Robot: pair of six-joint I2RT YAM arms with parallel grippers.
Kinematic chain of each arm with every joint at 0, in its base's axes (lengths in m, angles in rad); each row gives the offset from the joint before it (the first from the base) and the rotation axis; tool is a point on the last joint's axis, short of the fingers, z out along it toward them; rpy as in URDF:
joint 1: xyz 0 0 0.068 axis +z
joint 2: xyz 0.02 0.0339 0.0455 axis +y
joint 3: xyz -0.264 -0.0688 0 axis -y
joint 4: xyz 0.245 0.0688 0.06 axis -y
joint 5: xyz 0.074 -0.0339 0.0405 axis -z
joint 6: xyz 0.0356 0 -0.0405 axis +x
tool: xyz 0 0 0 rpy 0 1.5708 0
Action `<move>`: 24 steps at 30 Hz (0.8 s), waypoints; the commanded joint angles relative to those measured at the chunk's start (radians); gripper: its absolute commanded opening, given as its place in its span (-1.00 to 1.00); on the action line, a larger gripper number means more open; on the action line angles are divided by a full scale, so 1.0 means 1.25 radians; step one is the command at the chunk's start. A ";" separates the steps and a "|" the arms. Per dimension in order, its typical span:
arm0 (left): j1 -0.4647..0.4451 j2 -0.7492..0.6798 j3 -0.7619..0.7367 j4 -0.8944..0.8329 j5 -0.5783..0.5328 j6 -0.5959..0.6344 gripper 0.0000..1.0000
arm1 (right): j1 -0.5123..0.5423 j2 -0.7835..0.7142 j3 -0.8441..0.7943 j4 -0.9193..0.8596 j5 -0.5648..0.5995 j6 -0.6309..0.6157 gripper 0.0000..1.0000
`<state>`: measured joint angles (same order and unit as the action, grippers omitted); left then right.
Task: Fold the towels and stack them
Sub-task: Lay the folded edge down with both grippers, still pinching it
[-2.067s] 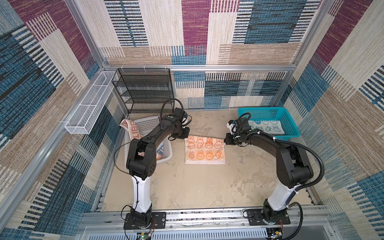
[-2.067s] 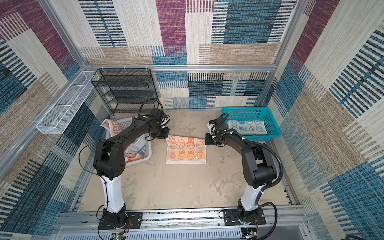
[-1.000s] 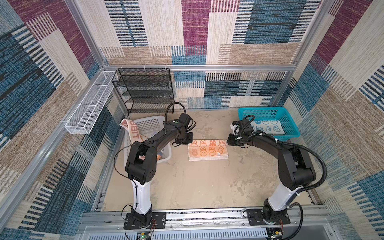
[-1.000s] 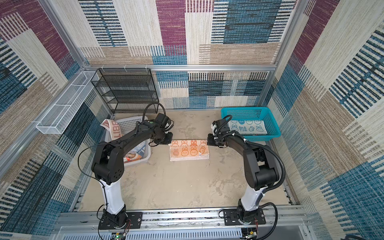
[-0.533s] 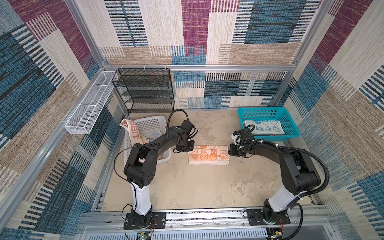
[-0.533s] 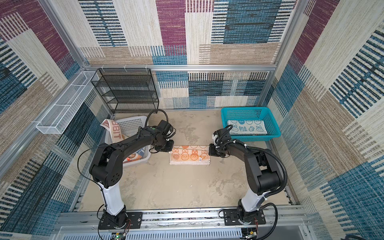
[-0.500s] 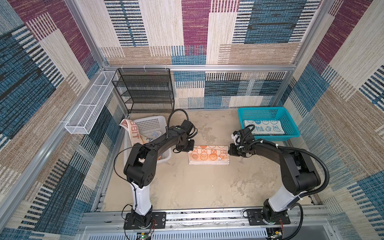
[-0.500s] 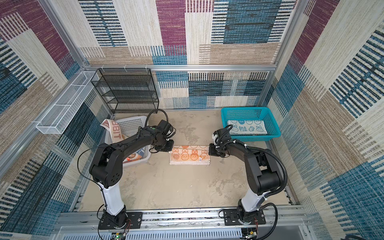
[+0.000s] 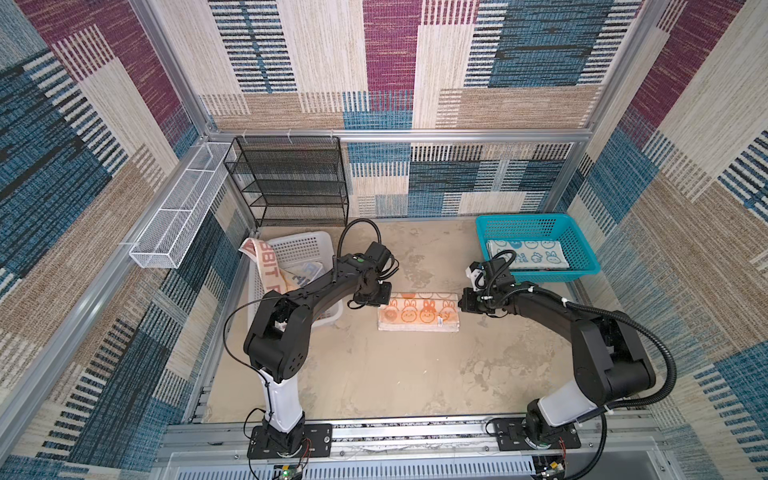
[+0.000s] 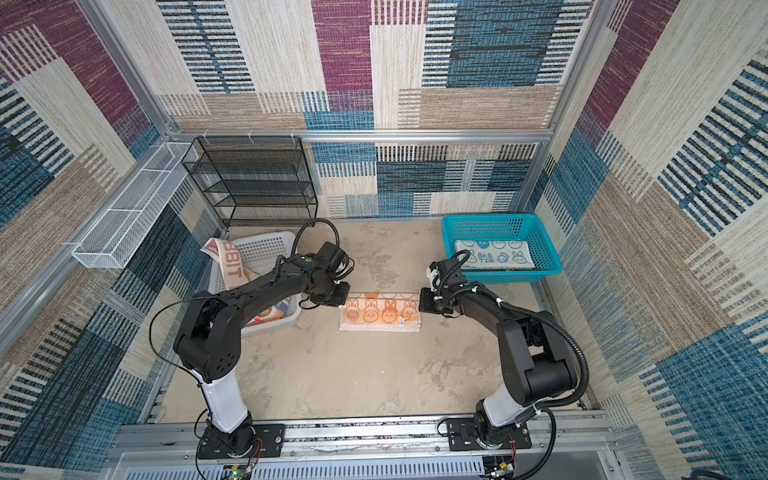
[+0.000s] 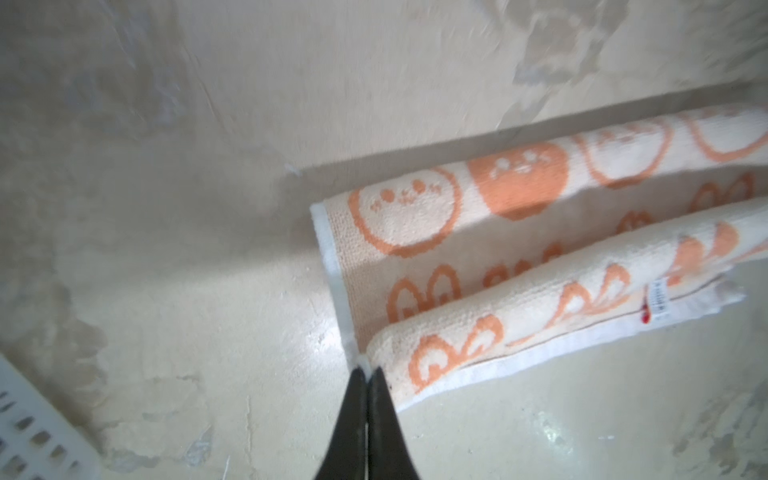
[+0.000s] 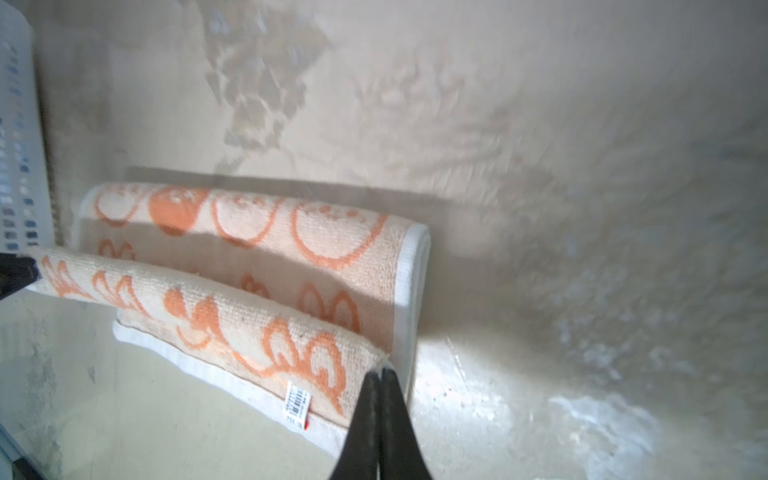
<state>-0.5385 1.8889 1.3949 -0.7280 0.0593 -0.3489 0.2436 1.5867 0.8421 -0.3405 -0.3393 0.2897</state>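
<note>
The orange-rabbit towel [image 9: 417, 312] [image 10: 380, 312] lies as a narrow band mid-table, its upper layer doubled over toward the front. My left gripper [image 9: 380, 298] [image 11: 365, 370] is shut on the lifted left corner. My right gripper [image 9: 460, 302] [image 12: 381, 370] is shut on the lifted right corner. In both wrist views the held edge hangs just above the towel's lower layer [image 11: 415, 216] [image 12: 332, 237]. The blue-rabbit towel [image 9: 525, 254] lies folded in the teal basket. The "RABBIT" lettered towel [image 9: 266, 266] drapes over the white basket's rim.
A white basket [image 9: 299, 247] stands left of the towel, under my left arm. The teal basket [image 9: 592, 266] sits at the back right. A black wire shelf [image 9: 291, 183] stands against the back wall. A white wire tray [image 9: 178, 224] hangs on the left wall.
Both grippers have drawn the towel's far edge toward the front, folding the spread cloth over itself into a narrow band.
</note>
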 commanded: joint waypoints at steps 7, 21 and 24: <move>0.016 0.096 0.050 -0.006 -0.018 -0.002 -1.00 | -0.007 0.098 0.016 0.084 0.003 0.026 -1.00; 0.051 0.030 0.181 -0.080 -0.009 0.021 -1.00 | -0.025 0.063 0.193 -0.039 0.032 -0.006 -1.00; 0.044 0.006 0.136 -0.064 -0.008 0.013 -1.00 | -0.021 0.037 0.143 -0.019 0.013 0.002 -1.00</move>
<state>-0.4797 1.9171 1.6005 -0.7883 0.0566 -0.3378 0.2123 1.6547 1.0557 -0.3546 -0.3145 0.2893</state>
